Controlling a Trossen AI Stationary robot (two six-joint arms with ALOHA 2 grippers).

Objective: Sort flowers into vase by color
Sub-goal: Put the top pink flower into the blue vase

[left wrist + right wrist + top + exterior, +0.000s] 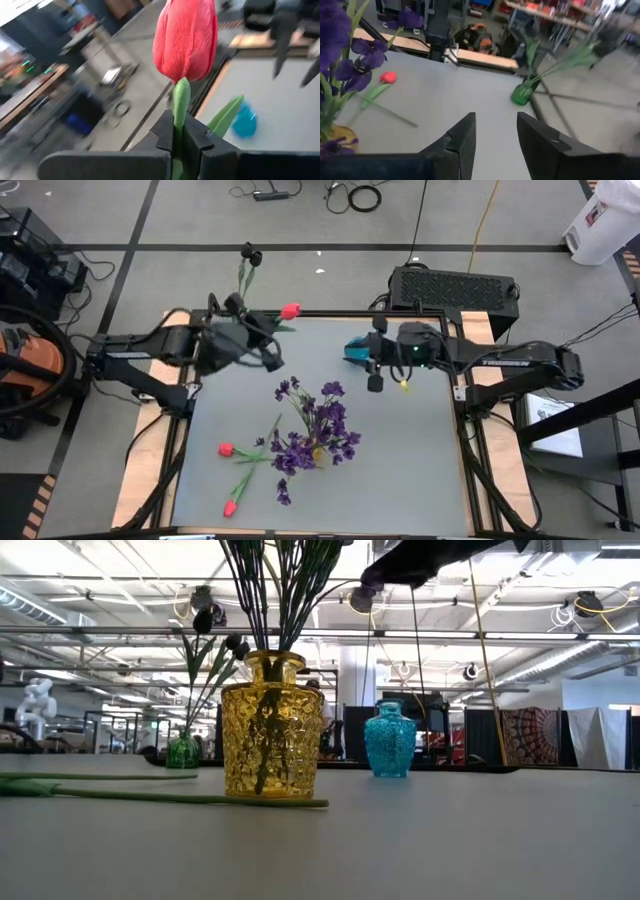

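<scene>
Left gripper (181, 145) clamped on stem of red tulip (185, 37), held raised above table's far-left area, near green vase (522, 94). Right gripper (495, 135) empty, fingers apart, hovering mid-table just beside blue vase (357, 350). Purple sprays (315, 430) already stand in yellow vase (270, 730); two more red tulips (226, 449) lie on table (420, 470) beside it.

Step in hand: carrying tulip to its vase. Next move likely needs stem tip aligned over narrow neck, then lowering before release.

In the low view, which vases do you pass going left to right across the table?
Green vase → yellow vase → blue vase.
</scene>
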